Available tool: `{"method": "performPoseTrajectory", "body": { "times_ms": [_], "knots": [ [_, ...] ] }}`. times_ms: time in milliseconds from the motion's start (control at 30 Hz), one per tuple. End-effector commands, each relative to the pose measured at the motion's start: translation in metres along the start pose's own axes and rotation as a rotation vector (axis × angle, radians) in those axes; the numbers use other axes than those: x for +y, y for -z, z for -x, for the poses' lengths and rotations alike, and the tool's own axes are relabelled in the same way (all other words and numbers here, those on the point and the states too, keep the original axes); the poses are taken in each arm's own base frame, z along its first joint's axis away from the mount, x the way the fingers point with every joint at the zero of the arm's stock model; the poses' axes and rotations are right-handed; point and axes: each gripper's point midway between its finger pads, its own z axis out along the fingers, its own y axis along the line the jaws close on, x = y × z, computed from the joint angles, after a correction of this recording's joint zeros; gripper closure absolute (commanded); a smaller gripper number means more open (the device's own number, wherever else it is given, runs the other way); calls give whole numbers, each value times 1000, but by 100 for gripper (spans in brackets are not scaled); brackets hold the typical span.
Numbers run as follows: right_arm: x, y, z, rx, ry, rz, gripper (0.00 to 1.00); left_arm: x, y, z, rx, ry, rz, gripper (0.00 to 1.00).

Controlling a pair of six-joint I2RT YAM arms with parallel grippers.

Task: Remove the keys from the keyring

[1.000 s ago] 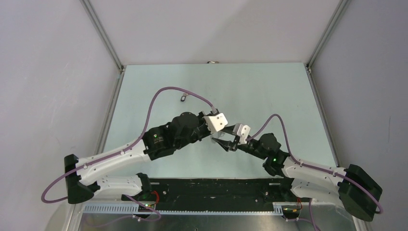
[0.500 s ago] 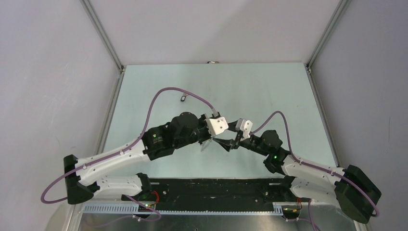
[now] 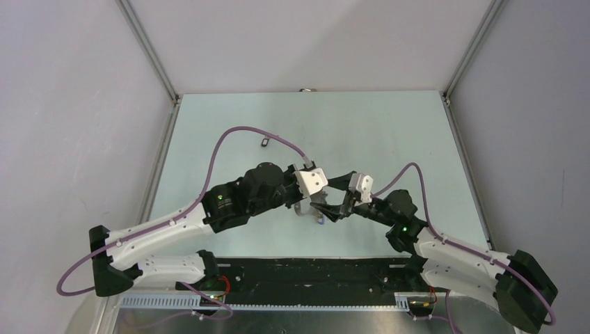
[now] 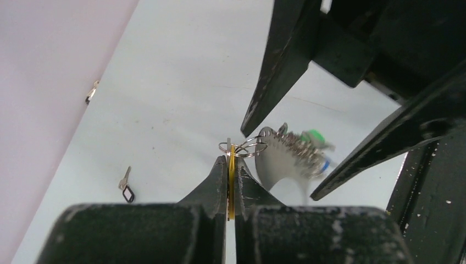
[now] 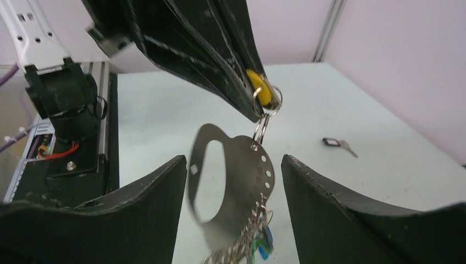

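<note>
Right arm shifted rightward, left jaws pinching yellow tag, keyring hanging lengthwise down, right jaws spread apart

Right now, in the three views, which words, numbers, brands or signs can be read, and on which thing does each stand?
None can be read.
keyring: faint marks beside its row of holes, too blurred to read.
yellow key tag, clamped in the left gripper: no print shows.
left arm: a pale marking on its dark housing, too small to read.
</note>
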Motion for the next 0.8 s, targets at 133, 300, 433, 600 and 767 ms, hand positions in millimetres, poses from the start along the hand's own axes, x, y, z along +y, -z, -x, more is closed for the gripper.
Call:
{"method": "performPoseTrajectory", "body": {
  "times_ms": [133,300,433,600,767],
  "knots": [
    [-6,2,32,-70,67,-46,31,30,11,29,-64,32,125,100],
    [-2,-1,30,-70,65,-28,54,32,11,28,-59,37,139,100],
    [0,-3,30,-76,65,-22,72,31,10,27,-54,36,134,100],
    [-5,-4,30,-74,59,-50,73,27,10,28,-58,29,107,100],
    [-8,-4,32,-86,55,-68,72,13,8,29,-75,9,32,100]
  ]
}}
